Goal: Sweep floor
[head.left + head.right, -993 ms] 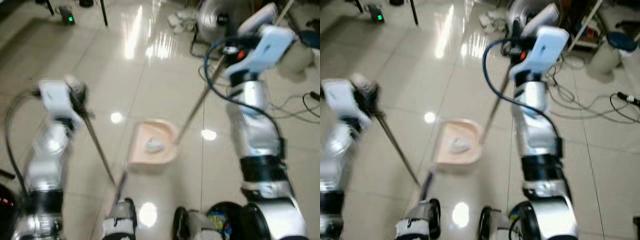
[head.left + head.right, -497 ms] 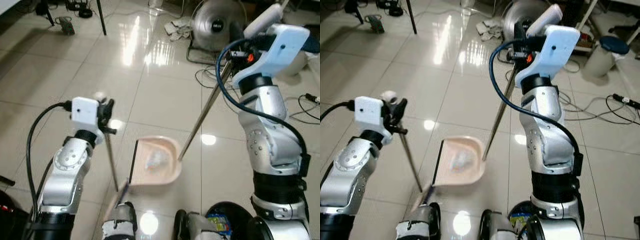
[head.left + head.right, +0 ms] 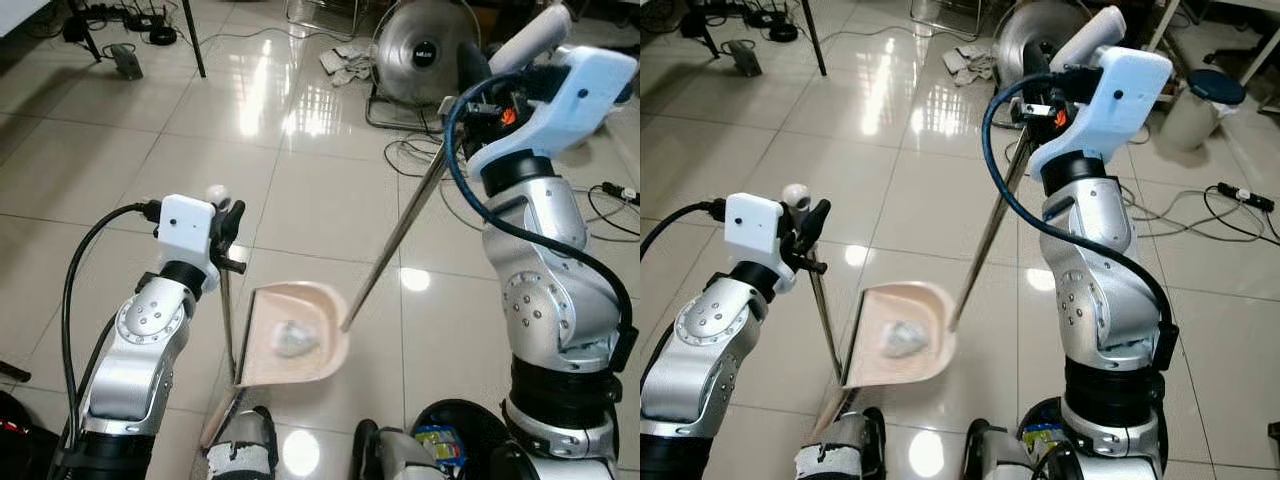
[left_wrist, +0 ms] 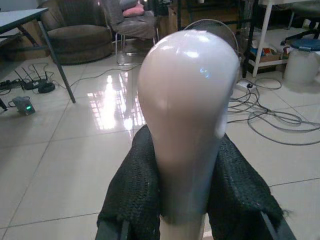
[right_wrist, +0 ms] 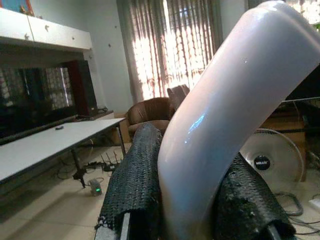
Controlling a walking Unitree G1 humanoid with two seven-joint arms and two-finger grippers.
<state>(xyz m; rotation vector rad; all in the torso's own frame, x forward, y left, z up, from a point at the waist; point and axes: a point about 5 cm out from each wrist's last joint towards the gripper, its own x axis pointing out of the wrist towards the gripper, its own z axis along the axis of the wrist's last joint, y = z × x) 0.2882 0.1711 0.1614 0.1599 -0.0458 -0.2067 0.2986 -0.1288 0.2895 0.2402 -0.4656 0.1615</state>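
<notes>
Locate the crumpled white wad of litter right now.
In the eye views, the crumpled white wad lies inside the pale pink plastic dustpan held above the tiled floor just ahead of the robot's feet, between the two arms.

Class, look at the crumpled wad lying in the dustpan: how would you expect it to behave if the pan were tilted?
The wad looks like thin crumpled material, so probably very light. It lies loose in the shallow dustpan, so it would likely slide or tumble out on a tilt. Its rumpled shape suggests it squashes rather than breaks.

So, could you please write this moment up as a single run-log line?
left gripper: shut on broom handle | right gripper: shut on dustpan handle | dustpan: held off floor, holds crumpled debris
</notes>
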